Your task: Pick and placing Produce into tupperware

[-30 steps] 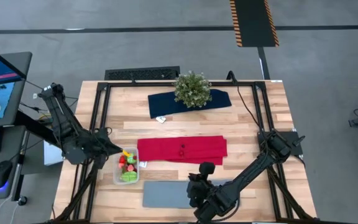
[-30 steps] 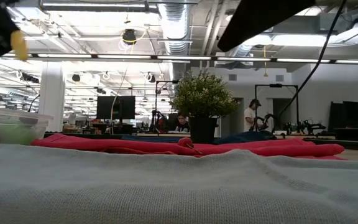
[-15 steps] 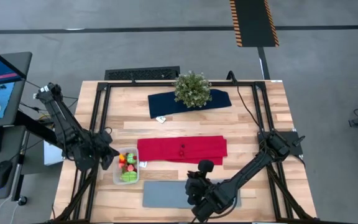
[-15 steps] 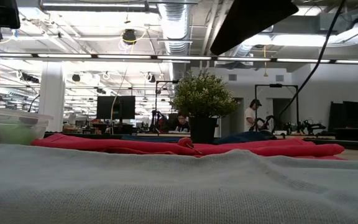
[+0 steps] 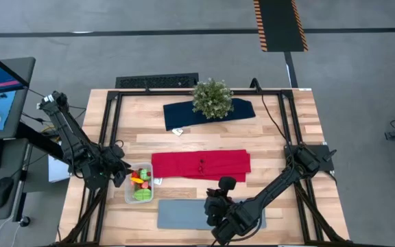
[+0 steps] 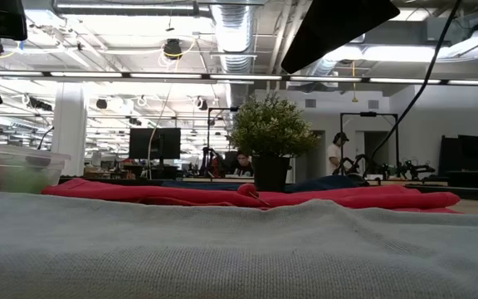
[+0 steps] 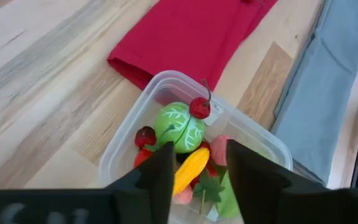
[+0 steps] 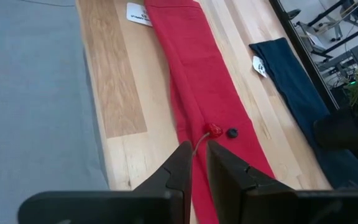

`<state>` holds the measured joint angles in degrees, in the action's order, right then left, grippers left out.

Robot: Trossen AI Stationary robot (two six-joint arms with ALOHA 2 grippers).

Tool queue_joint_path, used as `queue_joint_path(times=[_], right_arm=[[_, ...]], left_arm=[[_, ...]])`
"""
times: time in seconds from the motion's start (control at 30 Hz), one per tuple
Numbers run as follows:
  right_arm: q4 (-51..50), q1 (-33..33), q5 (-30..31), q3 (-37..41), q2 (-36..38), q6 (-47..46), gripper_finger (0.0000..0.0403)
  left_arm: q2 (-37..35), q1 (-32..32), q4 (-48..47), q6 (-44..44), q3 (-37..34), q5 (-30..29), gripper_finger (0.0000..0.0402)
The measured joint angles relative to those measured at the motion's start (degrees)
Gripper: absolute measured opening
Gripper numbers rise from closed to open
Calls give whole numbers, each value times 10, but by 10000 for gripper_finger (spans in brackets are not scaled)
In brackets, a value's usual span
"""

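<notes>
The clear tupperware [image 5: 141, 184] stands at the table's left, beside the red cloth's left end. It holds several toy produce pieces: a green leafy ball [image 7: 180, 126], cherries, red and pink pieces, and a yellow piece [image 7: 191, 169] lying on top. My left gripper [image 7: 201, 149] hovers open just above the tupperware [image 7: 166, 84] and touches nothing. In the high view it sits at the container's left side [image 5: 118, 175]. A red cherry [image 8: 215, 129] and a dark berry [image 8: 232, 132] lie on the red cloth [image 8: 197, 74]. My right gripper [image 8: 199, 149] hangs slightly open over the grey mat's far edge, near them.
The grey mat [image 5: 184, 214] lies along the near edge, under the right arm. A potted plant [image 5: 212, 98] stands on a navy cloth [image 5: 184, 113] at the far side. The red cloth [image 5: 201, 165] crosses the middle. Bare wood lies to the right of the cloths.
My left gripper moved down and a little toward the table's left edge over the tupperware. The yellow piece that hung from it has dropped and now lies in the container. The right arm stayed nearly still.
</notes>
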<state>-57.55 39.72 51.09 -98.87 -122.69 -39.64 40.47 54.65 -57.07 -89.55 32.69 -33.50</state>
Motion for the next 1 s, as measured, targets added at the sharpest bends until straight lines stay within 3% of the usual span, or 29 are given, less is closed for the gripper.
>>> queue_joint_path(times=[0.1, 0.23, 0.37, 0.53, 0.67, 0.8, 0.9, 1.0], right_arm=[[-1, 0, 1, 0, 0, 3, 71], [-2, 5, 32, 0, 0, 15, 71], [24, 18, 37, 0, 0, 55, 71], [92, 41, 9, 0, 13, 136, 69], [158, 66, -60, -1, 36, 195, 61], [221, 97, -133, 0, 43, 256, 49], [287, 114, -186, -1, 49, 302, 36], [322, 122, -226, 0, 48, 336, 21]], left_arm=[[0, 0, 0, 0, 0, -10, 173], [0, 5, 37, 74, 0, -108, 189], [0, 17, 161, 244, 0, -207, 188], [0, 24, 402, 509, -16, -241, 185], [5, 14, 647, 709, -73, -163, 185], [21, -5, 863, 847, -147, -70, 184], [41, -27, 989, 898, -198, -25, 184], [57, -54, 1055, 904, -235, -9, 184]])
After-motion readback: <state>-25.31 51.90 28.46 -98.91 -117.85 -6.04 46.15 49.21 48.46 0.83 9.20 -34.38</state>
